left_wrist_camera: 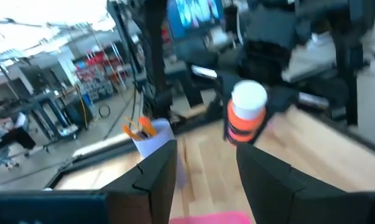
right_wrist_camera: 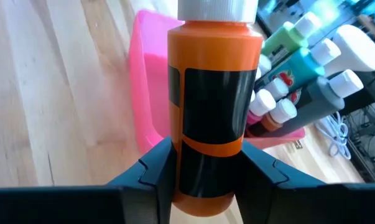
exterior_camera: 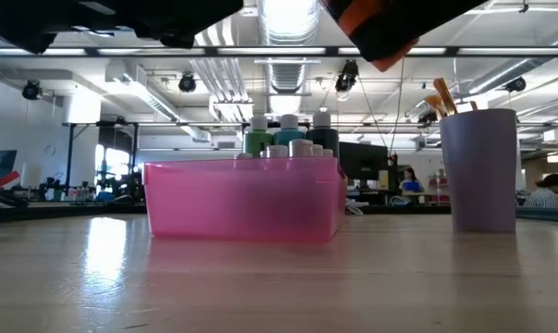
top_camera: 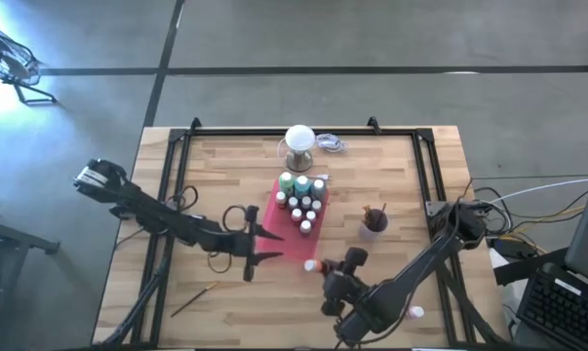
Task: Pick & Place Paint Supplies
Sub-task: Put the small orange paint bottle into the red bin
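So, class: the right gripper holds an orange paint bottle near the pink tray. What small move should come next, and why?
Probably carry the orange bottle forward over the pink tray before lowering it. The right gripper is shut on the bottle, which hangs just outside the tray's near wall, and the other bottles crowd the far end, leaving the near part bare.

You won't find any wording, brand, number or sign you can read in these views. The black label band on the orange white-capped paint bottle point(right_wrist_camera: 213, 106) shows you no print. The bright blue monitor screen point(left_wrist_camera: 195, 14) carries marks too blurred to make out.
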Controlling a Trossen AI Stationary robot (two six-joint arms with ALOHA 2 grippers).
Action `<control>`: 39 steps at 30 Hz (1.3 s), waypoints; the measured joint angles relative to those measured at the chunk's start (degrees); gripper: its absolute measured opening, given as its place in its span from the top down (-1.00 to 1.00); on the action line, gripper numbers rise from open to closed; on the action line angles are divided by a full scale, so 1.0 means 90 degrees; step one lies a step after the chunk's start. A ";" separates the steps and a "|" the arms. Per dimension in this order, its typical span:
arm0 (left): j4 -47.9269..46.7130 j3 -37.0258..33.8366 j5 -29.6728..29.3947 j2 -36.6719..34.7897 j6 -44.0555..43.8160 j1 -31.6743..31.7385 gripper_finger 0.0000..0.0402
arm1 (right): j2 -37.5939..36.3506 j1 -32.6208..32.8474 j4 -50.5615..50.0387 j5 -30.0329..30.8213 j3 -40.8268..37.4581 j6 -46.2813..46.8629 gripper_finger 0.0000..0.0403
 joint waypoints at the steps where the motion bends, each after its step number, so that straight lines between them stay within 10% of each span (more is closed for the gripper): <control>1: -0.0310 0.0123 -0.0003 0.0000 0.0010 0.0000 0.14 | -0.0044 -0.0037 -0.0033 -0.0107 0.0000 -0.0077 0.40; 8: -0.2753 0.1214 -0.0003 0.0045 -0.0054 0.0002 0.14 | -0.0210 -0.0162 -0.0322 -0.0435 0.0002 -0.0521 0.35; 39: -0.3008 0.2768 -0.0030 0.1189 0.0349 0.0024 -0.11 | -0.0620 -0.0230 -0.0968 -0.0413 -0.0005 -0.1685 0.32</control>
